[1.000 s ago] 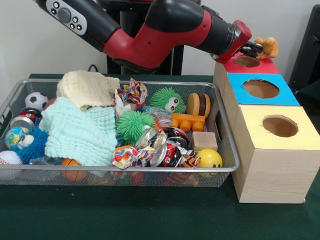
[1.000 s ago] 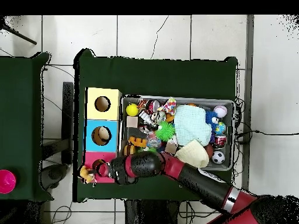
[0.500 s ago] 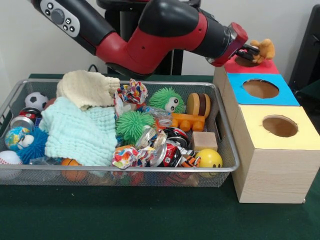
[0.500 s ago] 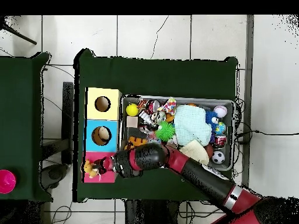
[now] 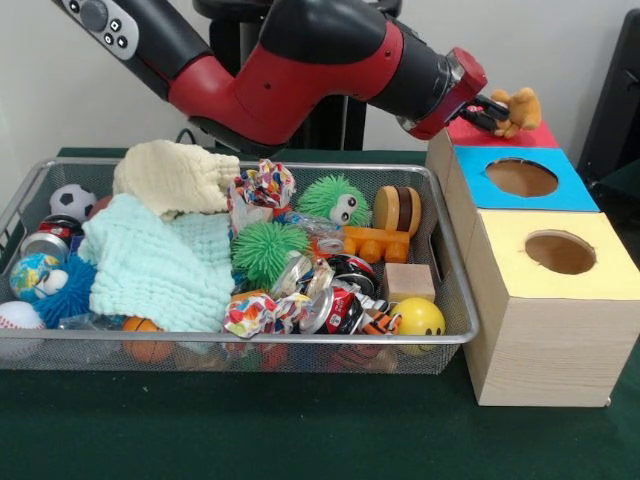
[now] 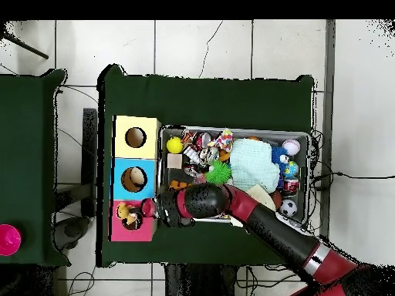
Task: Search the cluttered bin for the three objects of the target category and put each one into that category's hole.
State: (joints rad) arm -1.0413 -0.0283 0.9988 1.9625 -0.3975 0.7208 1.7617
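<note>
Green cloth table (image 5: 300, 430) on cracked white floor tiles (image 6: 231, 46), holding mesh bin (image 5: 455, 300).

Sawyer arm (image 5: 300, 70): glossy red shell on the bulky middle link, black rounded joint cap on top, black cylindrical sections either side. Upper black link carries a light grey oval control panel (image 5: 100, 20) with small dark round buttons and a larger dial. Wrist end: black sleeve, thin silver ring, then red end cap (image 5: 448, 92). Pincer (image 5: 490, 108) small, black, thin fingers. Black pedestal column (image 5: 235, 25) behind the arm. Overhead view: same red-black banding, silver ring (image 6: 311, 259) near the base-side joint, black rounded elbow (image 6: 202, 202).
</note>
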